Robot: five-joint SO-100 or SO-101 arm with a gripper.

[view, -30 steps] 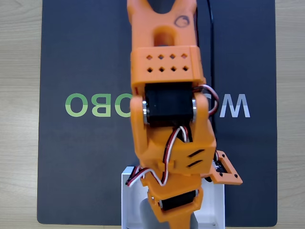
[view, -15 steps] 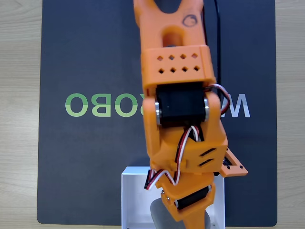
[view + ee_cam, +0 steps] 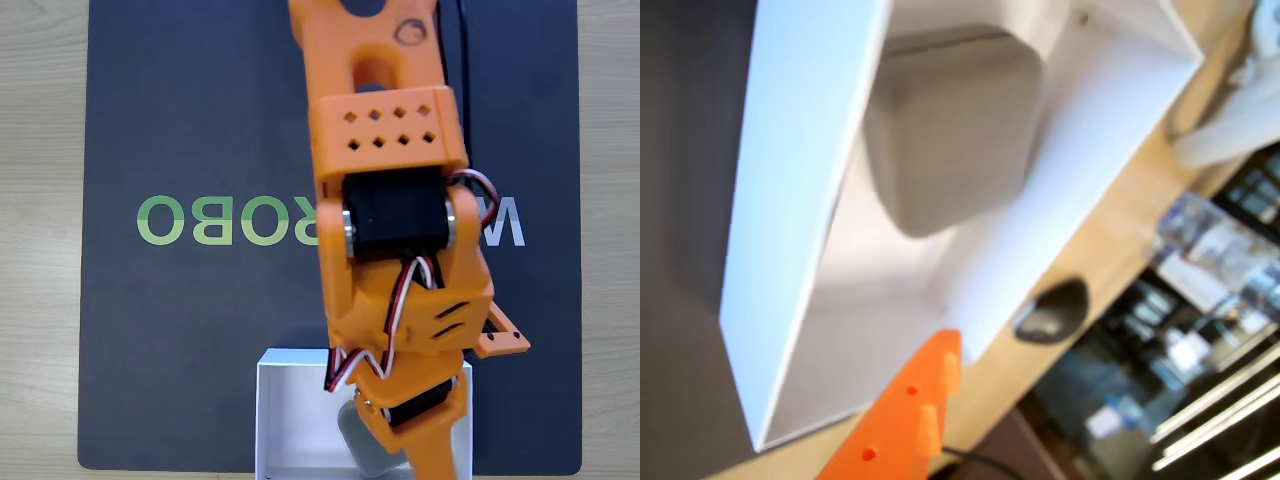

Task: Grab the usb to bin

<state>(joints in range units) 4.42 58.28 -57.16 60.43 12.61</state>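
- Wrist view: the bin [image 3: 790,230] is the landmark here, a white open-top box with thin walls and a plain white inside, seen at a steep slant.
- Inside the bin, towards its far end in this view, is the usb [image 3: 950,130]: a flat grey square block with rounded corners and a matte, finely grained top. Whether it rests on the bin's floor or hangs just above it, I cannot tell.
- One orange finger [image 3: 905,420] juts up from the bottom edge, its tip over the near end of the bin and well apart from the usb.
- The second finger is out of frame, so how far the jaws stand apart cannot be told; nothing shows them gripping the block.
- Fixed view: the orange arm [image 3: 395,200] reaches down the frame over a dark mat [image 3: 180,130] printed with green and white letters, and ends above the bin [image 3: 290,420], which sits at the mat's lower edge.
- A sliver of the grey usb [image 3: 360,445] peeks out within the bin, beside the gripper [image 3: 425,445], whose lower body covers the right part of the bin.
- Beyond the bin in the wrist view lie a wooden tabletop [image 3: 1120,230] and a small dark object [image 3: 1050,312] just past the bin's outer wall.
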